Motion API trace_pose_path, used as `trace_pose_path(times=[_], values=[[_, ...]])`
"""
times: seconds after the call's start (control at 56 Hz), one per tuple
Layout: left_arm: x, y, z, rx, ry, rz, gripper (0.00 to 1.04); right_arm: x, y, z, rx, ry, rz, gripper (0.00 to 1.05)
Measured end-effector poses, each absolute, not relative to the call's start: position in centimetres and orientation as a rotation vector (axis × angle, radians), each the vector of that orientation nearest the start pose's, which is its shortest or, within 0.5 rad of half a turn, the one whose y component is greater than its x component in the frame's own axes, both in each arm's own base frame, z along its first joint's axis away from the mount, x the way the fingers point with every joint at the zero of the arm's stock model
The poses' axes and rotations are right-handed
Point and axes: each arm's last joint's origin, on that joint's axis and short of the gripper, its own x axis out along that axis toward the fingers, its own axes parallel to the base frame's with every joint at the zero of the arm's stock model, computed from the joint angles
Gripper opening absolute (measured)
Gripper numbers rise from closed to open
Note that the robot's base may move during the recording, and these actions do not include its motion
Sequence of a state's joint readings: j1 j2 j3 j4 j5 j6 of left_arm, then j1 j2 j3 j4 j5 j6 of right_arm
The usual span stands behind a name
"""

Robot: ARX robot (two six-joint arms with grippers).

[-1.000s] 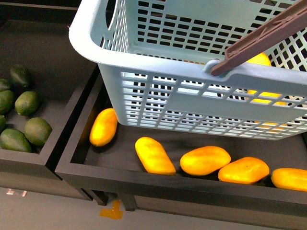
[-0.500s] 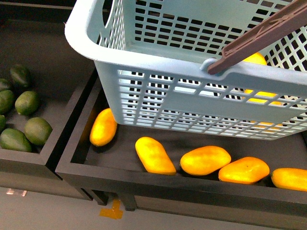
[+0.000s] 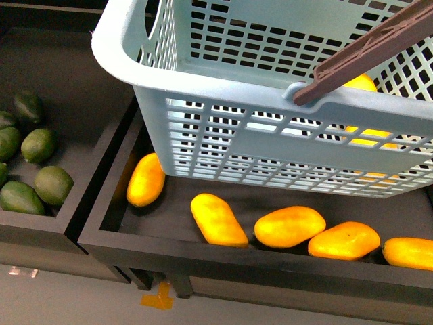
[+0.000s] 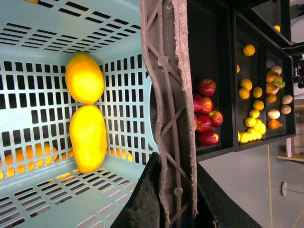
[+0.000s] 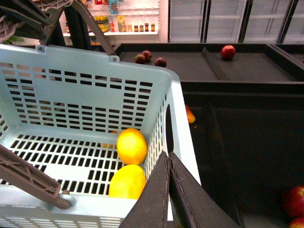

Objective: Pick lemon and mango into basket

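The light teal basket (image 3: 270, 101) hangs in the air over the black fruit trays. My left gripper (image 4: 175, 164) is shut on its brownish-mauve handle (image 4: 168, 95), which also shows in the front view (image 3: 365, 54). Inside lie a rounder yellow lemon (image 4: 84, 77) and a longer mango (image 4: 88, 137), end to end on the slotted floor. The right wrist view shows both by the end wall, the lemon (image 5: 131, 146) and the mango (image 5: 127, 183). My right gripper (image 5: 167, 156) is shut and empty, just above the basket's rim (image 5: 183, 142).
Several loose mangoes (image 3: 218, 219) lie in the black tray (image 3: 203, 261) under the basket. Green avocados (image 3: 53, 184) fill the tray to the left. Red apples (image 4: 204, 118) and small yellow fruit (image 4: 251, 109) lie in further bins. An apple (image 5: 228, 51) sits in the far bin.
The basket has shifted slightly left and up from one second ago, then stayed still. The fruits in the tray have not moved.
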State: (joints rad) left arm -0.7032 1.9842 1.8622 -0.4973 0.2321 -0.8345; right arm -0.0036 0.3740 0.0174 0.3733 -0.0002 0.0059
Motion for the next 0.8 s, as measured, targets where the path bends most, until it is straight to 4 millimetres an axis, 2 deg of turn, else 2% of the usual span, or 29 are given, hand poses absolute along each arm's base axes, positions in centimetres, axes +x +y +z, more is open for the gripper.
trace_pose_path(times=[0.643, 0.804], values=[[34.2, -29.9, 31.9, -0.598, 0.952, -0.583, 0.08, 10.8, 0.0, 17.2, 0.006, -0.018, -0.003, 0.02], [34.3, -29.9, 31.9, -0.599, 0.952, -0.582, 0.08, 9.8, 0.0, 16.9, 0.006, -0.006, -0.002, 0.02]])
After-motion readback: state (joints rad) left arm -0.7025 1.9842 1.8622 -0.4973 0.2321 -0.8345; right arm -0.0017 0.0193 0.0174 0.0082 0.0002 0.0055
